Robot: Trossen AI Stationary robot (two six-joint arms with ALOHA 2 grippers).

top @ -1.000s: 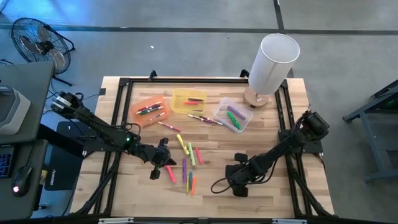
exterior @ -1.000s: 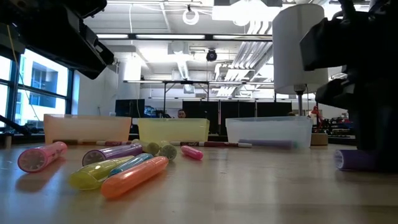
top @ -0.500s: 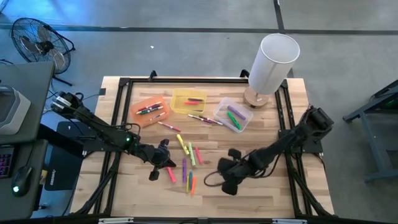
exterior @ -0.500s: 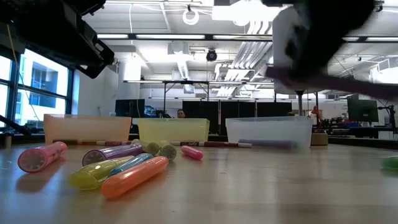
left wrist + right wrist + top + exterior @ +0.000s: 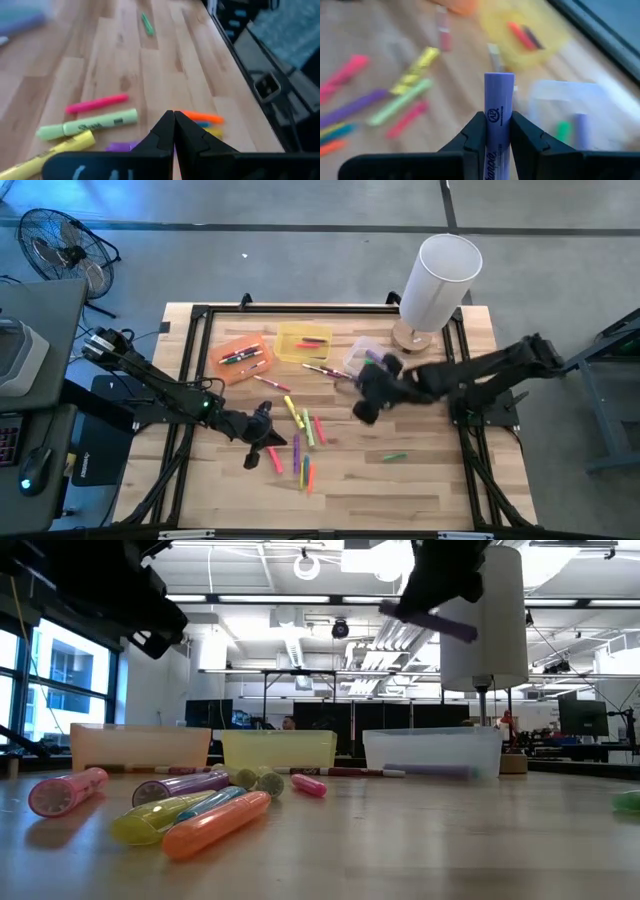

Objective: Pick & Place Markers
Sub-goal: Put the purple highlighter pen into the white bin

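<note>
Markers [image 5: 300,442] lie scattered on the wooden tabletop [image 5: 420,480], most of them in a loose cluster of pink, yellow, green, orange and purple toward the middle of the front half. One green marker [image 5: 395,456] lies alone, well apart from the cluster, nearer the right edge.

Along the back half stand three bins in a row: an orange bin [image 5: 242,358] toward the left, a yellow bin [image 5: 303,342] in the middle and a clear bin [image 5: 372,365] to the right, each with a few markers inside. A white cylinder on a round wooden base [image 5: 438,280] stands near the back right corner.

The right gripper [image 5: 496,127] is raised above the tabletop, just beside the clear bin on its front side, and its fingers are clamped around a purple marker [image 5: 498,115]. In the right wrist view the marker stands straight between the two fingers, its end poking out past the tips. In the low view it shows as a tilted purple bar [image 5: 432,618] high above the bins.

The left gripper [image 5: 173,131] is raised well above the marker cluster near its left side, with its fingers pressed together and nothing between them.
</note>
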